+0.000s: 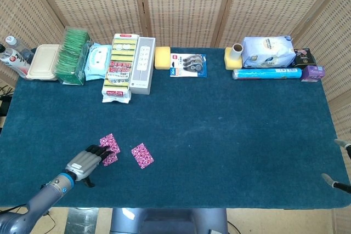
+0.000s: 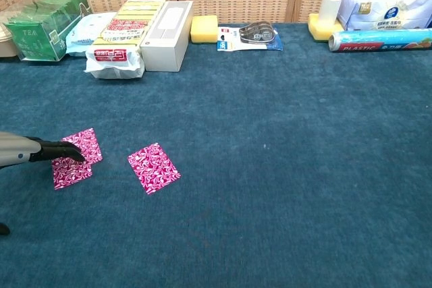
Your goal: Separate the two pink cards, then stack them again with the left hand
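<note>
Two pink patterned cards lie partly overlapped at the table's near left: the upper card (image 1: 108, 140) (image 2: 86, 145) is shifted toward the far side, and the lower card (image 1: 112, 160) (image 2: 73, 172) shows beneath it. My left hand (image 1: 85, 163) (image 2: 27, 151) lies low over the cloth with its fingers stretched out, and the dark fingertips (image 2: 71, 155) rest on the overlap. It grips nothing. A third pink card (image 1: 142, 155) (image 2: 154, 167) lies alone just to the right. Only two tips of my right hand (image 1: 335, 163) show at the right edge, apart and holding nothing.
Along the far edge of the blue cloth table (image 1: 230, 135) stand a green tea box (image 1: 74, 56), a sponge pack (image 1: 119, 67), a white box (image 1: 142, 64), a tape pack (image 1: 188, 64) and a plastic wrap roll (image 1: 266, 73).
</note>
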